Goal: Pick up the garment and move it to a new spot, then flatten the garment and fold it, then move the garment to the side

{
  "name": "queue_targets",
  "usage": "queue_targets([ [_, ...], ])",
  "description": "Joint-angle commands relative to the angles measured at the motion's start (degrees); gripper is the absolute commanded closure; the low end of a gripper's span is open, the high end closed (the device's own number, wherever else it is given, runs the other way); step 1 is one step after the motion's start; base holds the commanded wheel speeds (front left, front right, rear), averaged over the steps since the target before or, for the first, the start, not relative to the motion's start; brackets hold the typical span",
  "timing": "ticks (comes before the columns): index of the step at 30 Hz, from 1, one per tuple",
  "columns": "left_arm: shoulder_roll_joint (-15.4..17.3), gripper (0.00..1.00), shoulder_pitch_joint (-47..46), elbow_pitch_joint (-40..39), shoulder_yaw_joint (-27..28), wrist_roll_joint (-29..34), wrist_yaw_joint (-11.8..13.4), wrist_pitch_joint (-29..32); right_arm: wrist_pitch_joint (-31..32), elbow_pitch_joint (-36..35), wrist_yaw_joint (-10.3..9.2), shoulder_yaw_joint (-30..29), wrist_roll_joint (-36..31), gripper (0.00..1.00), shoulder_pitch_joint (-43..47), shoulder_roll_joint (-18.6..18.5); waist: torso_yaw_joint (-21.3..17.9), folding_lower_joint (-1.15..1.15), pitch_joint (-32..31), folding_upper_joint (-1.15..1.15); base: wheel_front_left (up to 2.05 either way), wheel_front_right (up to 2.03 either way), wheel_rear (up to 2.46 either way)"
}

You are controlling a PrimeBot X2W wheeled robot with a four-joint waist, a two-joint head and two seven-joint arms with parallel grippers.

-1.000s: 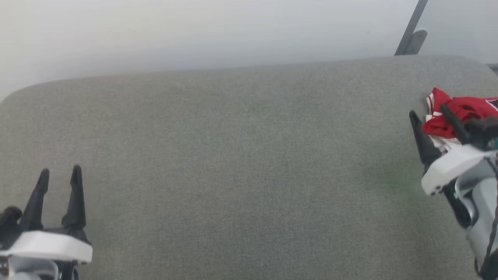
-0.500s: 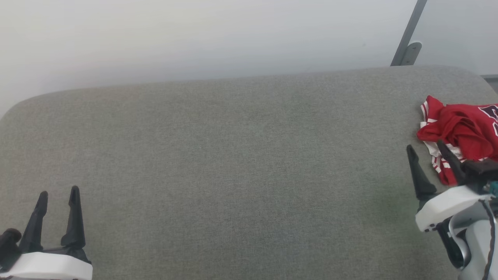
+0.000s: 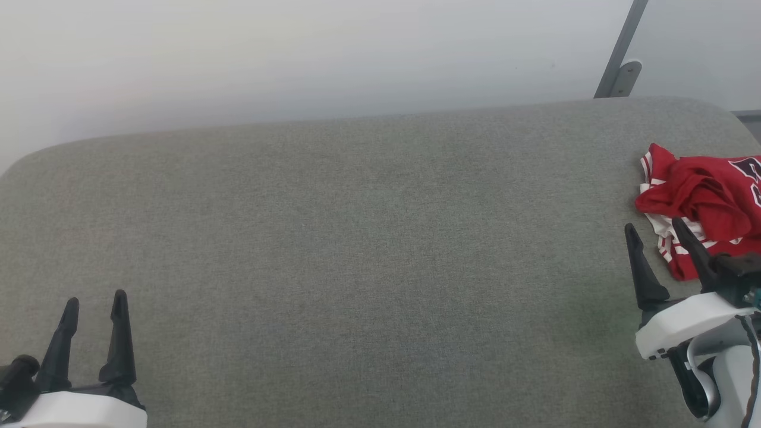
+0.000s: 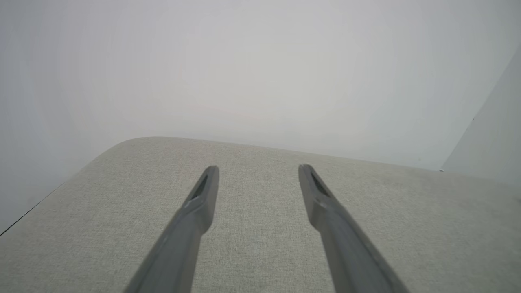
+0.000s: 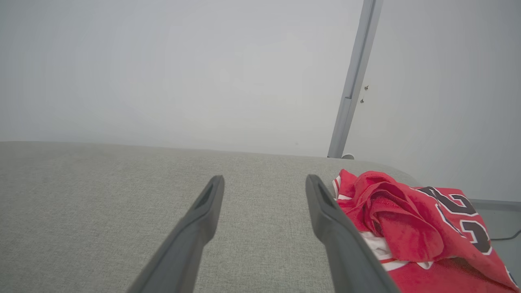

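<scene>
The right jaws stand wide open with nothing between them, low over the near right part of the table [image 3: 357, 238]. Their two dark fingers [image 3: 639, 267] point away from the robot. The garment [image 3: 701, 190] lies crumpled just beyond and to the right of them, at the table's right end. In the head view the right-hand finger crosses the garment's near left edge, while the left-hand finger is over bare cloth. I cannot tell whether that finger touches the fabric. From the right wrist view the heap is red, with white-and-red striped trim underneath and black, white-outlined lettering on the side farthest from the jaws.

The left jaws are also spread open and empty, over the table's near left corner, well apart from the garment.

The table is covered in grey-green woven fabric and has rounded far corners. Behind it is a plain pale wall [image 3: 297, 53]. A slanted grey metal post [image 3: 621, 53] rises behind the far right corner.
</scene>
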Motion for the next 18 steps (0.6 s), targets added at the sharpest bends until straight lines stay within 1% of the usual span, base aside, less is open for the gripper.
queue_targets([
  [1, -0.11, 0.00, 0.59, -0.26, -0.10, 0.11, 0.06, -0.21, -0.28, -0.18, -0.06, -0.04, -0.15, 0.00, 0.63, 0.31, 0.00, 0.00, 0.01, 0.00, 0.00, 0.00, 0.00],
  [12, -0.59, 0.00, 1.01, -1.36, 0.01, -0.45, 0.06, -0.22, -0.28, -2.17, -0.06, -1.22, -1.17, 0.00, 1.15, 0.85, 0.12, 0.00, 0.08, 0.00, 0.00, 0.00, 0.00],
  [13, -0.64, 1.00, 0.63, -1.02, -0.23, -0.04, -0.01, 0.01, 0.01, -1.91, 0.00, -0.97, -0.91, 1.00, 0.71, 0.80, 0.11, 0.00, 0.09, 0.00, 0.00, 0.00, 0.00],
  [18, -2.72, 1.00, 1.19, 1.26, -0.90, -0.68, -0.01, 0.34, 0.64, 0.08, 0.01, -0.60, -0.07, 1.00, 2.82, 2.28, 0.13, 0.00, 0.07, 0.00, 0.00, 0.00, 0.00],
])
